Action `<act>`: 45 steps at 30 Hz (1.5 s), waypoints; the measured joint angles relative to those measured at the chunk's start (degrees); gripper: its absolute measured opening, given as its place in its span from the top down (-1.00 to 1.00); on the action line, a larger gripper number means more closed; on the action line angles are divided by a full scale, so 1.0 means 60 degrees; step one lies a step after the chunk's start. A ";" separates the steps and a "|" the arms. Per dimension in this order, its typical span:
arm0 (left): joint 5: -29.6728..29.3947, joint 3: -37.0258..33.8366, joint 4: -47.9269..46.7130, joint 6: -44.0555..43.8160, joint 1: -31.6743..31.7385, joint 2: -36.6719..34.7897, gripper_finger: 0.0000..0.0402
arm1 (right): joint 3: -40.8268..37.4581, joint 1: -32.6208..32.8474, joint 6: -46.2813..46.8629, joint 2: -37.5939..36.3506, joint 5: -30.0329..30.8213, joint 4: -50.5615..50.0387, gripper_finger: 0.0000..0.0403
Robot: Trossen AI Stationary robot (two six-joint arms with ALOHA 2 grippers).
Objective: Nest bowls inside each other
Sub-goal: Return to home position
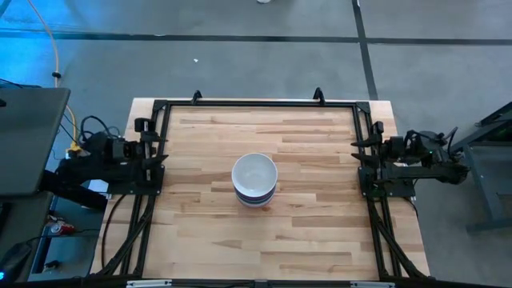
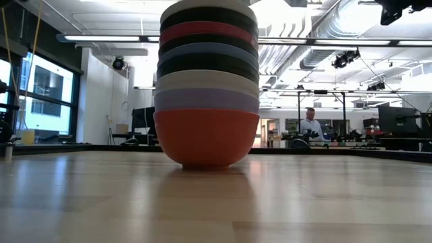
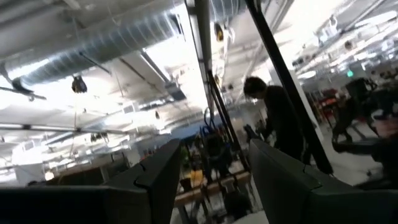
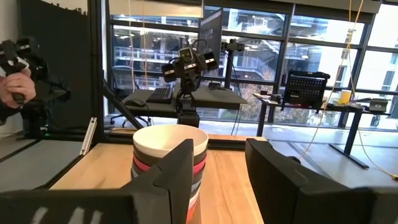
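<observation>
The bowls stand as one nested stack (image 1: 254, 180) at the middle of the table, a white bowl on top. In the low view the stack (image 2: 207, 88) shows a red bowl at the bottom, resting on its base, then lavender, white, black, blue, black, magenta, black and white rims. My left gripper (image 1: 158, 149) waits at the table's left edge; its wrist view shows it open (image 3: 214, 180), tipped up toward the ceiling. My right gripper (image 1: 358, 152) waits at the right edge, open (image 4: 217, 180), level and facing the stack (image 4: 169, 152) from a distance.
A black metal frame (image 1: 256, 104) runs around the tabletop's far, left and right edges. Bare wood lies all round the stack. Beyond the table, a person (image 2: 310, 123) stands far off, and a hand (image 4: 15, 84) holds a controller.
</observation>
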 joint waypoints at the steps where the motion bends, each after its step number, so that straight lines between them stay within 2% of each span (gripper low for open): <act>1: 0.0002 -0.0159 0.0276 -0.0005 0.0000 -0.0002 0.11 | 0.0000 0.0000 -0.0002 0.0000 -0.0025 0.0000 0.30; 12: -0.0267 -0.1865 0.3608 -0.0374 0.0004 0.0002 0.11 | 0.0000 0.0000 0.0069 0.0004 -0.0260 -0.0004 0.30; 21: -0.0846 -0.2987 0.5325 -0.0687 -0.0004 0.0002 0.15 | 0.0000 0.0000 0.0208 0.0004 -0.0260 -0.0007 0.30; 30: -0.1417 -0.2962 0.5177 -0.0814 -0.0297 0.0005 0.19 | 0.0000 0.0000 0.0226 0.0004 -0.0260 -0.0007 0.30; 34: -0.1802 -0.2962 0.4168 -0.0999 -0.0493 0.0009 0.19 | 0.0000 0.0000 0.0407 0.0004 -0.0260 -0.0013 0.30; 45: -0.1800 -0.2962 0.1665 -0.1506 -0.1082 0.0013 0.19 | -0.0004 0.0000 0.0798 0.0005 -0.0260 -0.0317 0.30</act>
